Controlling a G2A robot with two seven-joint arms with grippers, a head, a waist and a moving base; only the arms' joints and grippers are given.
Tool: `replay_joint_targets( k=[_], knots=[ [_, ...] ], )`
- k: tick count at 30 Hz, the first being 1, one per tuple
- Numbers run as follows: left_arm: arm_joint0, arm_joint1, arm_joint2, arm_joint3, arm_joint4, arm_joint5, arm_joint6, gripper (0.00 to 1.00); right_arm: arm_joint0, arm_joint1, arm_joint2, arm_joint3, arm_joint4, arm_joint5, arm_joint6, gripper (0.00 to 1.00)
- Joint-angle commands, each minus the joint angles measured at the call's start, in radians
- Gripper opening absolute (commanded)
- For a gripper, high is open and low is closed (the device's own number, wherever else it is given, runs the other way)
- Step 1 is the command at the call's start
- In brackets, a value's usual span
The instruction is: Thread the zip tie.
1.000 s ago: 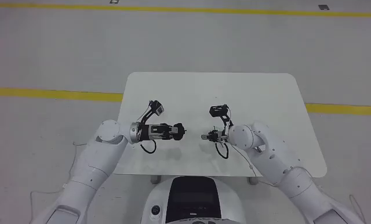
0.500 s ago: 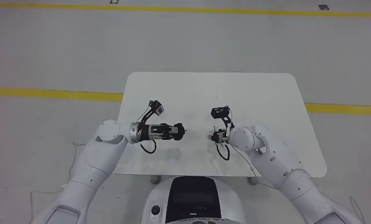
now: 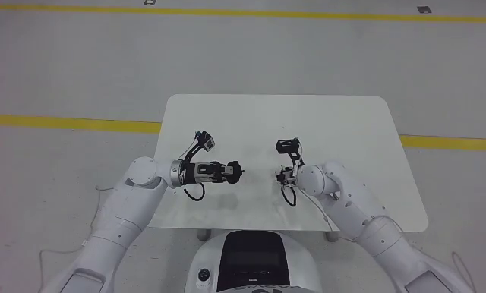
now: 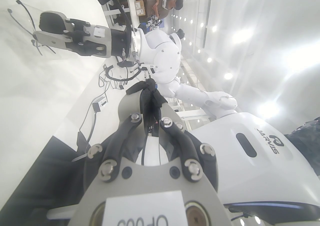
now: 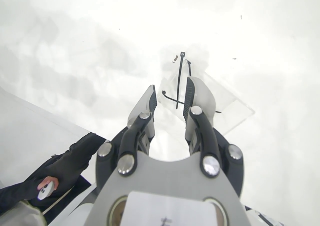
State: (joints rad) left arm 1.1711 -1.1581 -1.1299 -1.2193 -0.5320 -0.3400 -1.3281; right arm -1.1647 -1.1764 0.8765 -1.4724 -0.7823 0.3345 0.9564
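The right gripper [image 5: 171,87] points down at the desk with its two fingers parted to a medium gap, holding nothing. Directly under that gap lies a black zip tie [image 5: 179,79], stretched straight away from the wrist with its square head at the far end. A second zip tie [image 5: 169,98] crosses it near its tail, running sideways and passing behind one finger. Both rest on a clear tray [image 5: 232,109], a flat see-through plate on the white desk [image 3: 342,126]. The tray sits about midway along the desk's width, nearer the front edge than the back. As far as can be told, the fingers hang above the ties without touching them.

The left gripper [image 4: 149,94] is held out level above the desk, between the middle and the left edge, apart from the right one. Its fingers are pressed together on a thin black strap [image 4: 143,142] that runs back between them toward the wrist. This is probably another zip tie, though the tip is too dark to be sure.

Over the last second the right gripper has drawn away from the left gripper. Its wrist has turned from pointing sideways to pointing down over the tray. The left arm has not moved. This reads as the right arm lining up for a pick from the tray. No threading has begun, and the crossed ties could make a clean single grasp harder.
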Motion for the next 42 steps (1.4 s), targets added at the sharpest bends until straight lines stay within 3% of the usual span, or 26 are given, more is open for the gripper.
replay_joint_targets(
  k=[1,6,13,27,42],
  knots=[
    [0.0,0.0,0.0,0.0,0.0,0.0,0.0,0.0,0.003,-0.003,-0.002,0.005,0.003,0.0,-0.003,0.21],
    [0.0,0.0,0.0,0.0,0.0,0.0,0.0,0.0,-0.005,-0.002,0.017,-0.003,0.028,-0.037,-0.005,0.24],
    [0.0,0.0,0.0,0.0,0.0,0.0,0.0,0.0,-0.038,0.008,0.056,-0.049,0.016,-0.047,-0.004,0.27],
    [0.0,0.0,0.0,0.0,0.0,0.0,0.0,0.0,-0.104,0.031,0.135,-0.12,-0.02,-0.061,0.035,0.19],
    [0.0,0.0,0.0,0.0,0.0,0.0,0.0,0.0,-0.057,0.008,0.078,-0.028,-0.007,-0.072,0.018,0.16]
  ],
)
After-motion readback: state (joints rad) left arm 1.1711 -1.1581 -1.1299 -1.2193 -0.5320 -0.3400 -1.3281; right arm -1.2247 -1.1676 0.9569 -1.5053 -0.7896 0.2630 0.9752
